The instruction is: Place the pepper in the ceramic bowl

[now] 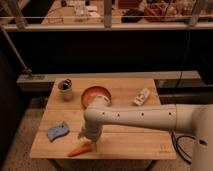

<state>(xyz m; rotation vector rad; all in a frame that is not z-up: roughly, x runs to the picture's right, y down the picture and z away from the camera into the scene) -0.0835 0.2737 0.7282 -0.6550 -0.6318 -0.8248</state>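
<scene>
Camera view, left to right: blue wavy sponge (57, 131) lies flat on the light wooden table (135, 142), apart from the work. Small grey-white cup (65, 90) stands upright at the rear. Slim tapered orange-red pepper (79, 150) lies near the front edge, not yet in the round orange-terracotta ceramic bowl (96, 93) well behind it. White gripper (91, 141) hangs low at the pepper's thicker end, judged positioned for pickup; whether it is open or closed cannot be determined. Small white oblong object (142, 96) lies rear right, uninvolved
</scene>
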